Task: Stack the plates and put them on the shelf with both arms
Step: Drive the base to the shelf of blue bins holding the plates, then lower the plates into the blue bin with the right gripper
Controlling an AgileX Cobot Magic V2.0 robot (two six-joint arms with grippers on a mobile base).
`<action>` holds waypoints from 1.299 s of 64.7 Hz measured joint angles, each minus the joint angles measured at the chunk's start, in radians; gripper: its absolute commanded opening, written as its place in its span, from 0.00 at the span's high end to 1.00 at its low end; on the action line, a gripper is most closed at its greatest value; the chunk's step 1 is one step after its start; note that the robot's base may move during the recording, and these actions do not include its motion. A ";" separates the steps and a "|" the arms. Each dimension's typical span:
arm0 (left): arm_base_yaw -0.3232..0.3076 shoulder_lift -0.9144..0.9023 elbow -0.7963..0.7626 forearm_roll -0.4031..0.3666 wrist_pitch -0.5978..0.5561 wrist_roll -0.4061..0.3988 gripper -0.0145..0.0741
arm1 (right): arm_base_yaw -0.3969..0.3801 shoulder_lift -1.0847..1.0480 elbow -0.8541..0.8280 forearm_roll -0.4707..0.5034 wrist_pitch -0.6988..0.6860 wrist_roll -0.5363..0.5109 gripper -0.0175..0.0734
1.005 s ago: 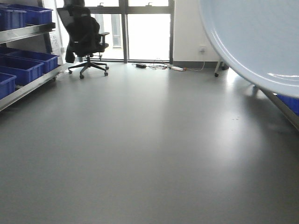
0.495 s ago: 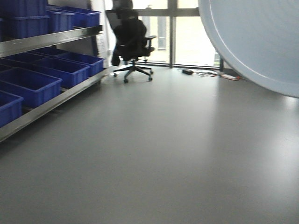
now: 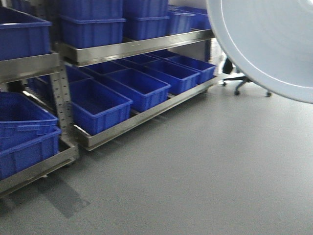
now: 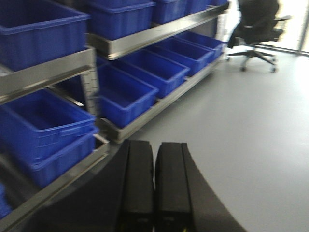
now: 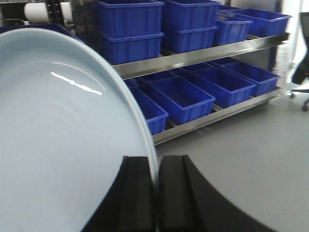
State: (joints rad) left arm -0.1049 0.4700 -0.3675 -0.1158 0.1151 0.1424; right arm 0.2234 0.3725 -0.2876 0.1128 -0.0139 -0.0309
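Front view: a pale bluish-white plate (image 3: 274, 39) fills the upper right corner, held up in the air and tilted, with its ringed inner face toward the camera. To the left runs the steel rack (image 3: 132, 49) – two tiers loaded with blue crates (image 3: 98, 105) – standing on a grey floor (image 3: 195, 171). The base of an office chair (image 3: 242, 83) peeks out just below the plate's edge.

Left wrist view: the left gripper (image 4: 154, 188) carries nothing; its two black fingers (image 4: 137, 183) are pressed flat together. It hangs over the floor near the rack's lower tier, and the chair sits far off at top right.

Right wrist view: the right gripper (image 5: 157, 193) is clamped on the plate's rim – the thin edge runs straight down between its fingers. The plate (image 5: 58, 145) spreads out to the left, glossy, with the rack and crates behind it.
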 measured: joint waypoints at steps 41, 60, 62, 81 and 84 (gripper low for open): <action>0.000 0.000 0.000 0.000 0.000 0.000 0.74 | 0.000 0.000 0.000 0.000 0.001 0.000 0.75; 0.000 0.000 0.000 0.000 0.000 0.000 0.74 | 0.000 0.000 0.000 0.000 0.001 0.000 0.75; 0.000 0.000 0.000 0.000 0.000 0.000 0.74 | 0.000 0.000 0.000 0.000 0.001 0.000 0.75; 0.000 0.000 0.000 0.000 0.000 0.000 0.74 | 0.000 0.000 0.000 0.000 0.001 0.000 0.75; 0.000 0.000 0.000 0.000 0.000 0.000 0.74 | 0.000 0.000 0.000 0.000 0.001 0.000 0.75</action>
State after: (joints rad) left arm -0.1049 0.4700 -0.3675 -0.1158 0.1151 0.1424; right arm 0.2234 0.3725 -0.2876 0.1128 -0.0133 -0.0309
